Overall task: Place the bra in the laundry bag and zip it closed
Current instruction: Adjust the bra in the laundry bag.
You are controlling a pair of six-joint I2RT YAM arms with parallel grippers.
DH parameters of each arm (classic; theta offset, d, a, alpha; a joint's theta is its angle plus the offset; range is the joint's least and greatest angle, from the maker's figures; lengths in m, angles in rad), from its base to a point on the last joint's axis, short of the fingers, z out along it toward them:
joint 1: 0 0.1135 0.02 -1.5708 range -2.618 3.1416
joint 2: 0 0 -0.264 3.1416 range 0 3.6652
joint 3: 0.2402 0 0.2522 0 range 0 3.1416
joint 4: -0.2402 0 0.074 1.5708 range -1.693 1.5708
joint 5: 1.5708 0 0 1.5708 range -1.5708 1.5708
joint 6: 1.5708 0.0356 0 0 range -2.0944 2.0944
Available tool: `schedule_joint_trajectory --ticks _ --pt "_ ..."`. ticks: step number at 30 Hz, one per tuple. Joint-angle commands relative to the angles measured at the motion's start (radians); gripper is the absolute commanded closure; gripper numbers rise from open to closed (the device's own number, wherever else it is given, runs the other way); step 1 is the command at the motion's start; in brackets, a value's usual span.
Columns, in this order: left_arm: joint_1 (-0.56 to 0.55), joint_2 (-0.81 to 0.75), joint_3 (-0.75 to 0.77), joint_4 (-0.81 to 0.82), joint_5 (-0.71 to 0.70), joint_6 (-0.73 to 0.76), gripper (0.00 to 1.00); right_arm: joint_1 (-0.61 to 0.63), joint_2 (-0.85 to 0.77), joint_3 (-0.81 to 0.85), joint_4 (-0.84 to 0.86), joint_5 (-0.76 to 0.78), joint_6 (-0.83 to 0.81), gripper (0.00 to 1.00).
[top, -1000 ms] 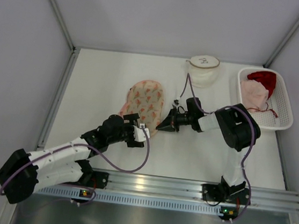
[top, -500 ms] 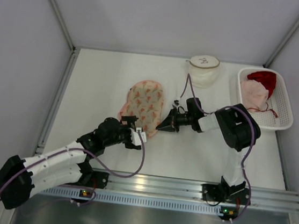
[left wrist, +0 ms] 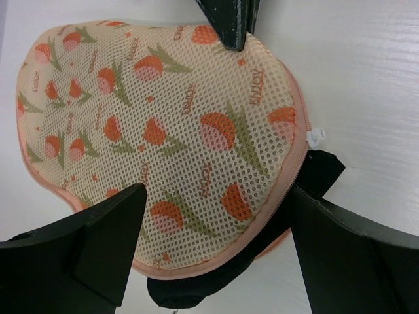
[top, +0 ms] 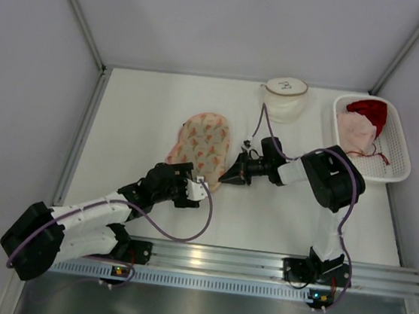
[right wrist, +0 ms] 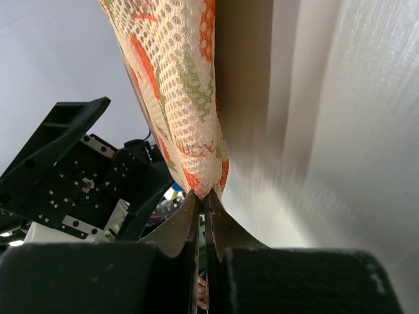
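Overhead: laundry bag (top: pixel 202 142) lies mid-table (top: pixel 140 104). I see the left hand (top: pixel 197 186) at its near edge and the right hand (top: pixel 230 177) at its right edge. White basket (top: pixel 400 160) with clothes sits far right.

Left wrist: left hand is wide open, fingers (left wrist: pixel 98 242) either side of the bag's near end, gripping nothing. Black bra (left wrist: pixel 322 171) pokes out along the zipper edge, the rest hidden under the mesh. White zipper pull (left wrist: pixel 316 136) sits just beside it.

Right wrist: right hand is pinched tight on the bag's rim, mesh edge held up off the table.
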Motion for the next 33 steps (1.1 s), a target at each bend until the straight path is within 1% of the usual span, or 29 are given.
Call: schedule_joint_trajectory --ticks 1,7,12,18,21,24,25,26,27,28,29,30,31,32,33 --pt "0.023 0.014 0.008 0.114 -0.007 -0.005 0.07 0.016 -0.036 -0.007 0.032 -0.031 -0.026 1.0" --pt "0.024 0.035 0.005 0.189 0.011 -0.007 0.07 0.028 -0.022 0.007 0.001 -0.045 -0.046 1.0" --pt "0.024 0.115 -0.008 0.33 0.022 0.011 0.08 0.051 0.003 0.03 0.002 -0.082 -0.035 1.0" --pt "0.024 0.239 0.008 0.444 0.059 0.027 0.09 0.073 0.029 0.047 0.012 -0.12 -0.015 1.0" --pt "0.024 0.294 0.028 0.467 0.066 0.024 0.1 0.074 0.03 0.047 0.012 -0.128 -0.015 1.0" --pt "0.024 0.281 0.028 0.465 0.047 0.025 0.1 0.073 0.03 0.052 -0.011 -0.119 -0.038 1.0" --pt "0.024 0.259 0.024 0.435 0.04 0.049 0.1 0.071 0.032 0.053 -0.02 -0.113 -0.044 1.0" --pt "0.024 0.197 0.022 0.388 0.04 0.06 0.1 0.067 0.035 0.056 -0.037 -0.111 -0.05 1.0" --pt "0.03 0.157 0.022 0.337 0.068 0.067 0.09 0.065 0.038 0.059 -0.04 -0.11 -0.054 1.0" --pt "0.033 0.065 0.024 0.285 0.083 0.074 0.09 0.062 0.044 0.061 -0.041 -0.105 -0.055 1.0" --pt "0.038 0.019 0.025 0.157 0.098 0.08 0.09 0.058 0.047 0.062 -0.042 -0.102 -0.057 1.0" --pt "0.041 -0.029 0.027 0.098 0.132 0.083 0.09 0.055 0.049 0.067 -0.044 -0.1 -0.06 1.0" --pt "0.041 -0.116 0.031 0.03 0.145 0.08 0.08 0.053 0.053 0.072 -0.045 -0.1 -0.061 1.0" --pt "0.041 -0.156 0.031 -0.061 0.157 0.079 0.08 0.053 0.055 0.073 -0.047 -0.099 -0.061 1.0" --pt "0.04 -0.19 0.03 -0.109 0.161 0.079 0.08 0.051 0.056 0.076 -0.045 -0.099 -0.061 1.0"
